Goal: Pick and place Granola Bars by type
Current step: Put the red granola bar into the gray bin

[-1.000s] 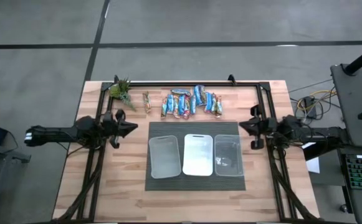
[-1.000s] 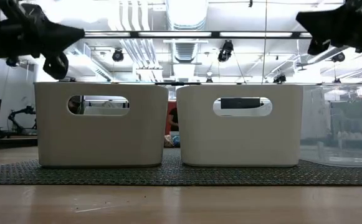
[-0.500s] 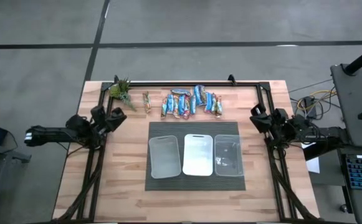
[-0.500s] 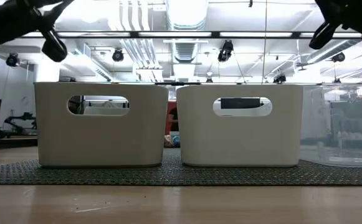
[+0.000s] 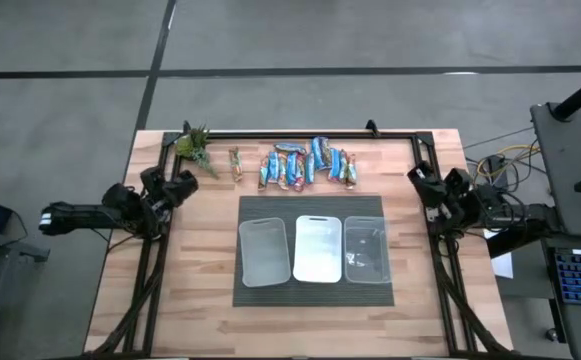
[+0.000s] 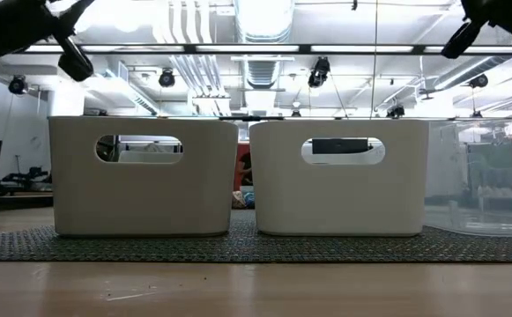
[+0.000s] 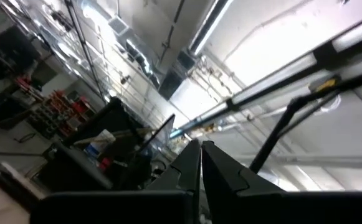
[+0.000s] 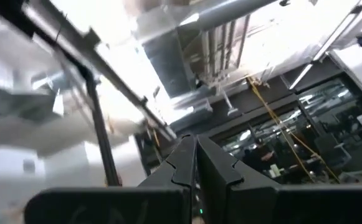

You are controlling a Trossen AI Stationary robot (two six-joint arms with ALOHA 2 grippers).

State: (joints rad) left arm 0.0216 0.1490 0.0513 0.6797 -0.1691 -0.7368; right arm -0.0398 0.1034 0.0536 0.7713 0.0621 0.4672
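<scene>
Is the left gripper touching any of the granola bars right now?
Apart. The high view shows the left gripper at the table's left edge, with bare wood between it and the granola bars along the far side.

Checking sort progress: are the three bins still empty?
Apparently empty: from above, no wrappers show inside the three bins. The granola bars lie on the table behind them.

From above, my tabletop (image 5: 210,290) is evenly and softly lit, with only faint shadows and no glare on the wood. At table height, the ceiling lights (image 6: 264,18) burn out to white, leaving my arms as dark silhouettes against them. Both wrist pictures are smeared and soft, with overexposed light strips (image 7: 274,56) washing out the ceiling and only my dark claw tips reasonably defined.
</scene>
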